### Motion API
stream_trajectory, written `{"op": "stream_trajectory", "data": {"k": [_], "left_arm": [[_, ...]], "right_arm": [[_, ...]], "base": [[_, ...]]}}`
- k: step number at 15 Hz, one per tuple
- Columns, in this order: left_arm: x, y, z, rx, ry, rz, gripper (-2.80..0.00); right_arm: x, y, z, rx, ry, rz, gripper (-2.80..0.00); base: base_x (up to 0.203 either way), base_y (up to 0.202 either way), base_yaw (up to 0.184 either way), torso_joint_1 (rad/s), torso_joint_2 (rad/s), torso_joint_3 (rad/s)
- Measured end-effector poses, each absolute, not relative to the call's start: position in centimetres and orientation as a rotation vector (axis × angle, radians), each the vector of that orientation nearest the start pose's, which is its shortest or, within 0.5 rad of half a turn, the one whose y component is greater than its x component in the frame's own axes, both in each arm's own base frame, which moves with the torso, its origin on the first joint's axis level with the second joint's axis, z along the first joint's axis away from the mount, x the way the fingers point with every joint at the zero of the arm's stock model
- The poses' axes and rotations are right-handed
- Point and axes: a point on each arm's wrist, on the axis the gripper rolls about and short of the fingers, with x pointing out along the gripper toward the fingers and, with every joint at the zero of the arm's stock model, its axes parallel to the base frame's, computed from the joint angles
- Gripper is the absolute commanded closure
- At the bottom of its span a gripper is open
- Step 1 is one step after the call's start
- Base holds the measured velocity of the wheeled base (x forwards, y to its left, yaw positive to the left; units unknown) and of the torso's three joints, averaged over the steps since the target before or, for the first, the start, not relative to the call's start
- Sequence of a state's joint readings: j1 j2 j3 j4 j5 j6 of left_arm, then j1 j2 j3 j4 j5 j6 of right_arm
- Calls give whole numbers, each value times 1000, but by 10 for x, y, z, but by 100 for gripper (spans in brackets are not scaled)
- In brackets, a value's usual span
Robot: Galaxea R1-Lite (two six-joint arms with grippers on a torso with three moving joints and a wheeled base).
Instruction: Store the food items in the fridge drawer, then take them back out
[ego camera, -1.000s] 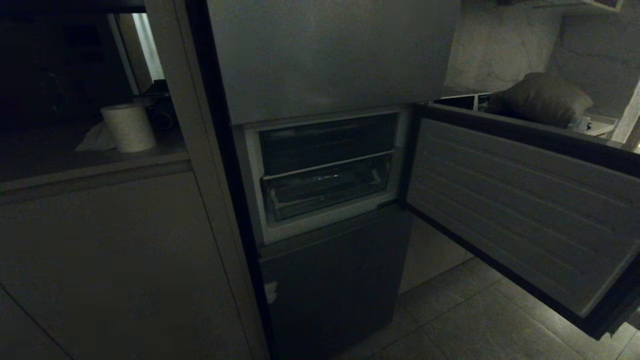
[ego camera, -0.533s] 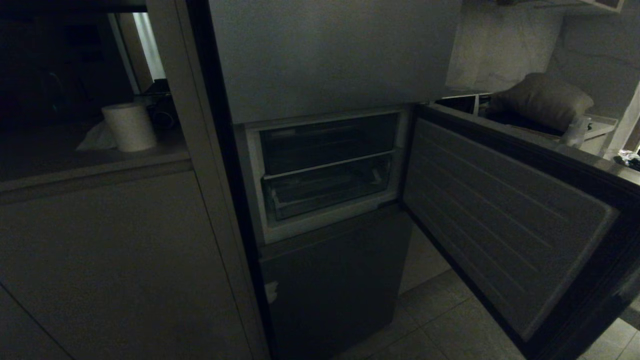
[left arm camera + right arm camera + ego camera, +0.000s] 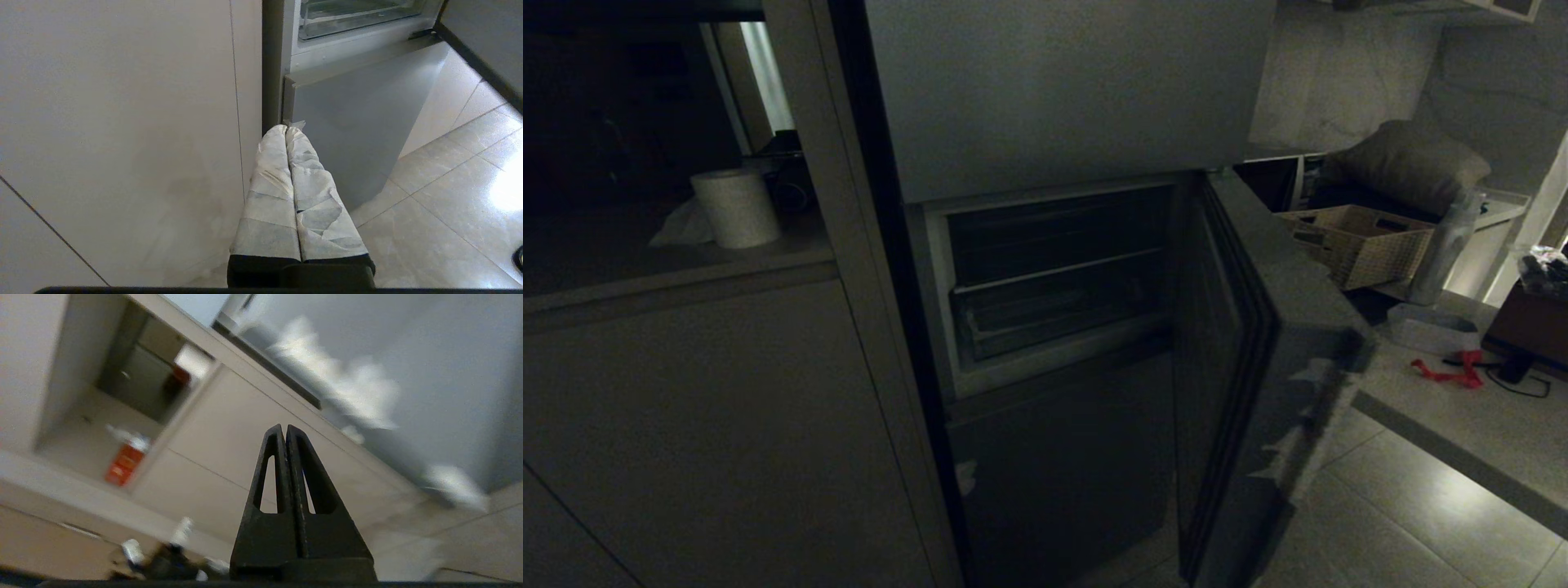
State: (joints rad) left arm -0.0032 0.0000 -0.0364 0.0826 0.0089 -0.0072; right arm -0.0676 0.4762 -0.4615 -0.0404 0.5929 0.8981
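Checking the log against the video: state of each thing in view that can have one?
fridge door: partly open, swung edge-on to the head camera
fridge drawer: pushed in, no food visible in it
bin above it: pushed in
left gripper: shut, empty, low beside the fridge
right gripper: shut, empty
paper roll: upright on the counter
wicker basket: upright, contents not visible

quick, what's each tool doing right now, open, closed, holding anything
Left tool: closed, holding nothing, low beside the grey fridge's lower door.
Right tool: closed, holding nothing.
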Motion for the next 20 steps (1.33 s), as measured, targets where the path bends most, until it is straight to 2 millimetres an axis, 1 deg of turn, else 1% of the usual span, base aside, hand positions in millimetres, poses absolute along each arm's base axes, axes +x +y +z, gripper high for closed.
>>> {"op": "stream_trajectory", "data": {"k": [1,2,3,5,6,7,9,10,12,14,15,16,18,20], "left_arm": [[-26,0,77,-7,46,6,0],[-26,0,77,-7,47,6,0],[-26,0,77,-7,47,6,0],[-26,0,77,-7,47,6,0],[-26,0,77,-7,47,6,0],[-26,0,77,-7,47,6,0],[-26,0,77,-7,47,6,0],[-26,0,77,-7,47,6,0],[-26,0,77,-7,47,6,0],[-26,0,77,-7,47,6,0],[-26,0,77,-7,47,6,0],[-26,0,77,-7,47,6,0],[-26,0,77,-7,47,5,0],[-26,0,77,-7,46,6,0]], "right_arm": [[11,11,215,835,190,471,0],[21,10,218,799,181,431,0],[38,9,221,764,195,389,0],[86,14,219,675,302,340,0],[111,21,216,622,363,345,0],[139,33,212,559,419,368,0],[187,69,207,446,470,418,0],[213,96,205,392,469,442,0],[252,152,206,332,412,497,0],[284,210,205,307,334,548,0],[297,231,204,301,295,555,0],[310,256,207,306,214,569,0],[335,299,208,293,76,569,0],[363,330,208,292,-56,531,0]], "base": [[0,0,0,0,0,0],[0,0,0,0,0,0],[0,0,0,0,0,0],[0,0,0,0,0,0],[0,0,0,0,0,0],[0,0,0,0,0,0],[0,0,0,0,0,0],[0,0,0,0,0,0],[0,0,0,0,0,0],[0,0,0,0,0,0],[0,0,0,0,0,0],[0,0,0,0,0,0],[0,0,0,0,0,0],[0,0,0,0,0,0]]}}
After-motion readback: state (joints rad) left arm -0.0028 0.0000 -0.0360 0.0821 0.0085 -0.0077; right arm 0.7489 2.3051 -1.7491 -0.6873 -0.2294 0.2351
